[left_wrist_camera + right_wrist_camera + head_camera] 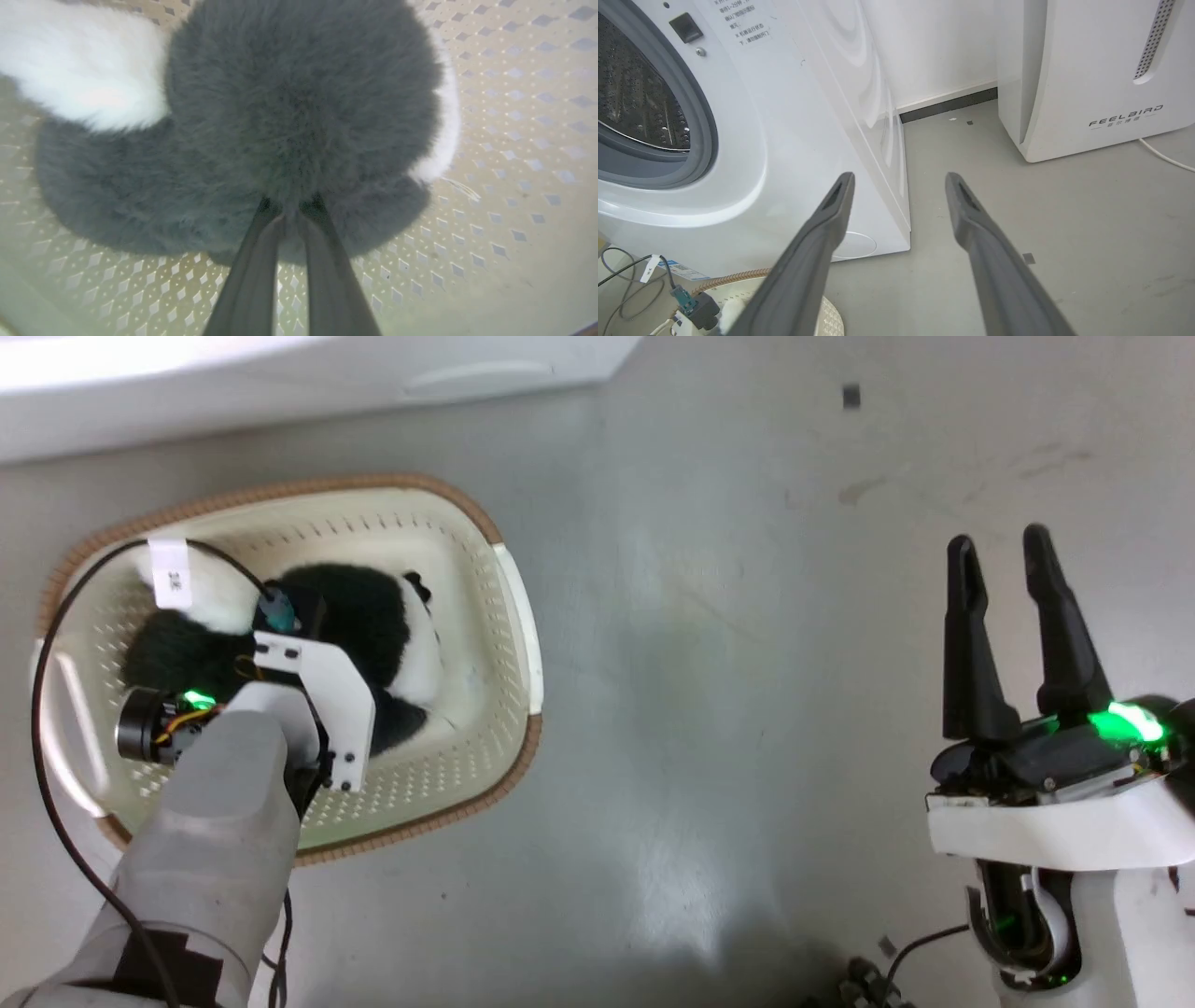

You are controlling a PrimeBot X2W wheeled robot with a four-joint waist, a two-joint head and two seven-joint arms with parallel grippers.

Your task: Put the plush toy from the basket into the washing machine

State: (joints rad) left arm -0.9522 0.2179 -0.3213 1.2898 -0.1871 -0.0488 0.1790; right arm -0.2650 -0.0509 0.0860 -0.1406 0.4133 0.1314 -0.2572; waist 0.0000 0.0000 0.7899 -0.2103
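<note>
Two grippers in play: left gripper (293, 205) pinches black fur on the plush toy (373, 607), lying inside the basket (499, 644) at frame left; right gripper (997, 538), lower right, fingers spread, empty.

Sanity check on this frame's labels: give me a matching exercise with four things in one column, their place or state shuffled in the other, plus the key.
Things
1. plush toy
2. left gripper
3. right gripper
4. washing machine

Place or state
A. fingers spread apart, above the floor
B. porthole uncovered, steel drum in sight
C. lying in the basket
D. fingers nearly together, tips sunk in dark fur

Pairs: 1-C, 2-D, 3-A, 4-B
</note>
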